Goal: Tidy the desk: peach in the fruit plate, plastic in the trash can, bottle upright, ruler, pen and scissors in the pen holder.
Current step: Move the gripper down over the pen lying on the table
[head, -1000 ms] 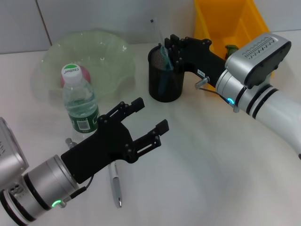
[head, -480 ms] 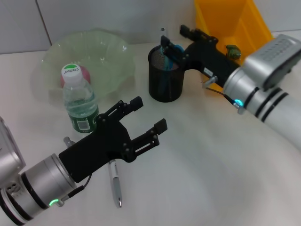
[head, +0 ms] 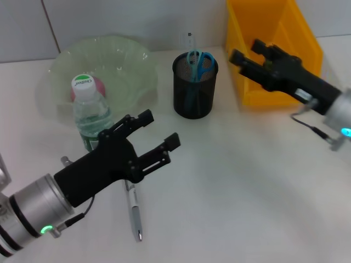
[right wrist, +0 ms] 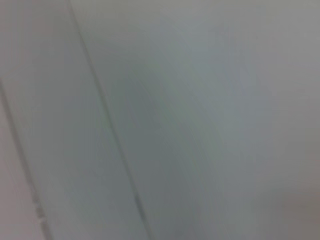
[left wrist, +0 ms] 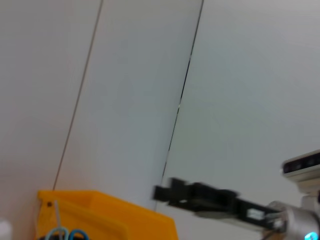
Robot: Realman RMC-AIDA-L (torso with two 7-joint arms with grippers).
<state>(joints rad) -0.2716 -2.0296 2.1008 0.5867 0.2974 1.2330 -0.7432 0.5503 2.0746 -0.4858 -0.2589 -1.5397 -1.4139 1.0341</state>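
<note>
Desk nearly tidy: I saw scissors (head: 197,61) in the pen holder (head: 194,96), bottle (head: 91,114) upright; the pen (head: 134,212) remained, under my spread, empty left gripper (head: 155,138); right gripper (head: 251,55) open, empty.

Even, bright, diffuse light; soft shadows under the black left gripper (head: 159,131). Right wrist view fully blurred. Left wrist view slightly soft.
</note>
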